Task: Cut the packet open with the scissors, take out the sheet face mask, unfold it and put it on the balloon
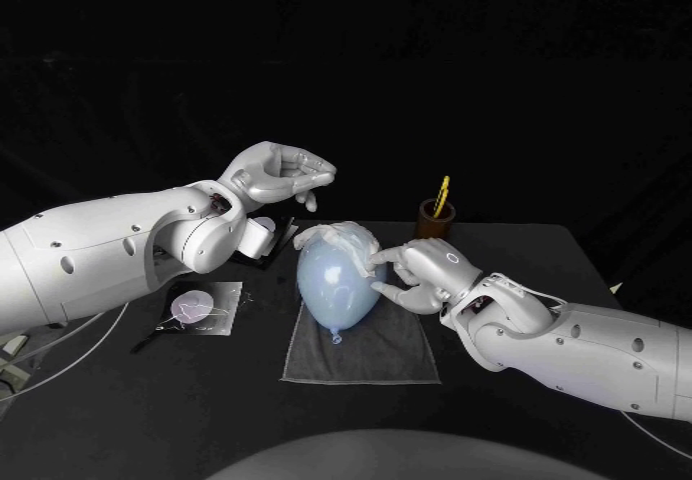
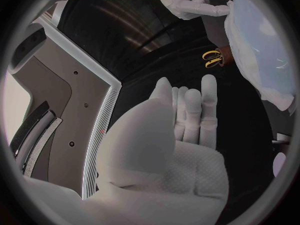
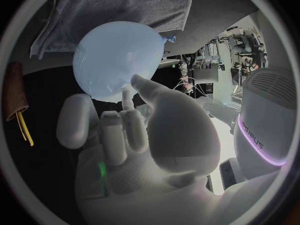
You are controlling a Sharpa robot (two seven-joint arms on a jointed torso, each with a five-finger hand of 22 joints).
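Black desk [image 1: 173,390] bears the balloon [image 1: 329,285] with the sheet face mask [image 1: 339,237] draped over its 12 o'clock end and the packet [image 1: 202,305] at 9 o'clock, so probably only smoothing remains; the right hand [image 1: 426,272] has its fingers [image 1: 382,258] at the mask's edge, grip unclear, while the left hand [image 1: 281,172] hovers curled, empty.

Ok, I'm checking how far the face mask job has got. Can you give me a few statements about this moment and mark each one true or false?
1. The balloon lies on a grey cloth. True.
2. The left hand holds the scissors. False: the scissors stand in a brown cup at the far side of the table.
3. The right hand has its fingers against the balloon. True.
4. The sheet mask is inside the packet. False: the sheet mask is draped over the balloon's rounded end, and the packet lies apart from it on the table.
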